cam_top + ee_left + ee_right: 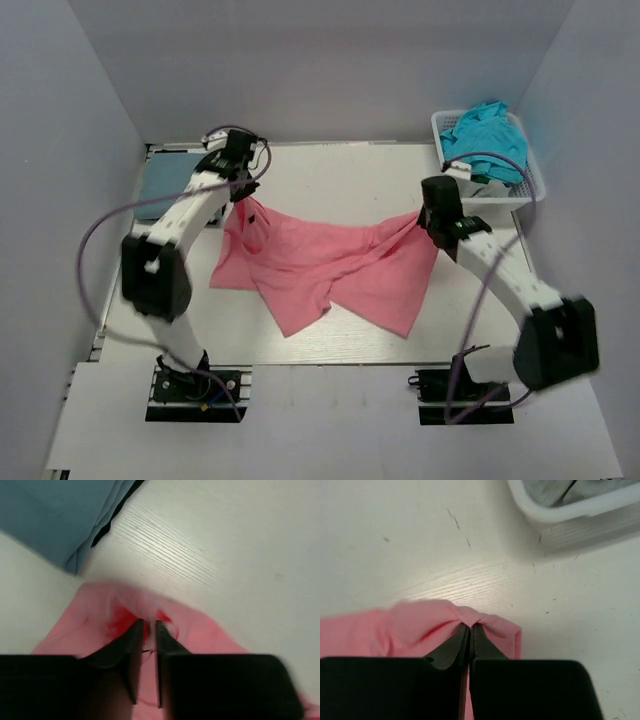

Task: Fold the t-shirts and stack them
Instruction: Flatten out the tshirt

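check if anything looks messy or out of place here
The pink t-shirt lies rumpled and skewed across the table, unfolded, one edge pinched in the right gripper and the left gripper at its opposite corner. The teal t-shirt is heaped loose in the basket, bulging above its rim.

No text, label, brand, number or sign can be read in any view. The salmon-pink t-shirt (340, 270) has a small dark mark near the left gripper, possibly a tag or print; the teal t-shirt (487, 135) and the grey-blue t-shirt (165, 180) show plain cloth with no print or tag. The white basket (500, 203) shows bare plastic. The black base plates (195, 388) of the arms may carry small markings, but they are too small and dark to tell.
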`<control>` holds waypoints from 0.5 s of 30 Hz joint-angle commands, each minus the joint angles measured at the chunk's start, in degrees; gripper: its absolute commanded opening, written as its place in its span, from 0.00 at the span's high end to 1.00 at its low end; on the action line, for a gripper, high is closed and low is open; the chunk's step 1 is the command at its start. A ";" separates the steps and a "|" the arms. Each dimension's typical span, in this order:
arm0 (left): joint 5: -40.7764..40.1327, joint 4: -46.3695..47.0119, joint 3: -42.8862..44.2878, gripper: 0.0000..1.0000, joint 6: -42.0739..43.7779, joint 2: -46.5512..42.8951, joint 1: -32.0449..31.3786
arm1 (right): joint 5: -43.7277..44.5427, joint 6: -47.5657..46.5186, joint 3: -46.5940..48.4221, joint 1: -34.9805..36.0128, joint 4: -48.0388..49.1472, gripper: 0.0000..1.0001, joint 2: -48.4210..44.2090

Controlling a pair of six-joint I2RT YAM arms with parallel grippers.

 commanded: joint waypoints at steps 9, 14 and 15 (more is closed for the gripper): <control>3.84 -18.42 37.41 0.02 3.79 31.45 7.75 | -12.36 2.15 31.39 -7.72 -11.14 0.10 33.41; 9.11 -11.83 19.40 0.00 6.17 16.36 7.76 | -16.41 2.16 25.08 -7.72 -10.18 0.10 26.13; 9.91 -11.82 17.02 0.00 6.18 13.97 7.24 | -16.76 2.33 24.11 -7.63 -10.26 0.10 24.99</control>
